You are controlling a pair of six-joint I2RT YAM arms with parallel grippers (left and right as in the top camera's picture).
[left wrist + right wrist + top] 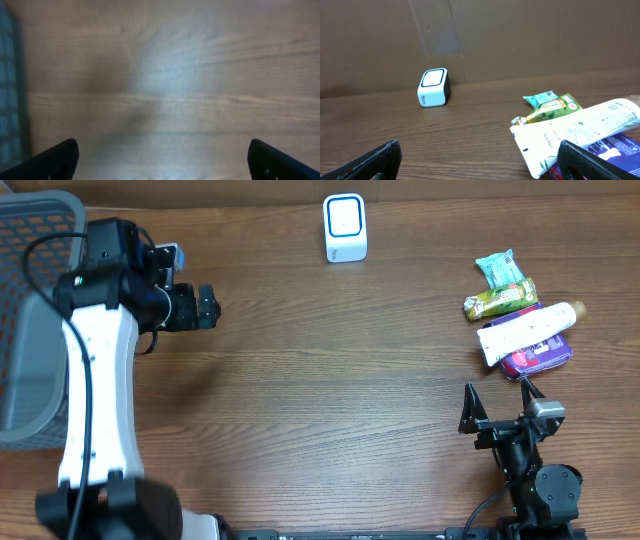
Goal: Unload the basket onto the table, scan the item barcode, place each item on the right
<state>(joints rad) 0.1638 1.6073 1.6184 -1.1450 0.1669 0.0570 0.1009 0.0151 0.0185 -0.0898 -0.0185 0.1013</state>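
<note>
**Right arm sits closest to the pile, both grippers empty**

We start at the near edge of the table (330,400), where the right gripper (498,400) rests with its jaws spread as wide as they go and nothing between them. Just beyond its fingertips lies the heap of goods. The purple pack (545,360) is nearest, and the white tube (527,332) rests across it. Touching the tube's far side is the green snack bar (500,300), and the teal packet (498,268) is behind that.

We judge the tube the handiest pick, since it lies on top and unobstructed. Its long axis runs left to right with a slight tilt, the cap end pointing to the right and away. The jaws look spread roughly along that same line. We think the wrist needs to turn so the fingers close across the tube's narrow width.

Farther back and to the left, well apart from the pile, the scanner (345,227) stands upright by the back edge. Any picked item must be carried leftward and away to reach it.

Farthest off, the left gripper (205,307) hovers beside the basket (25,330), equally wide and empty, over bare wood.
</note>
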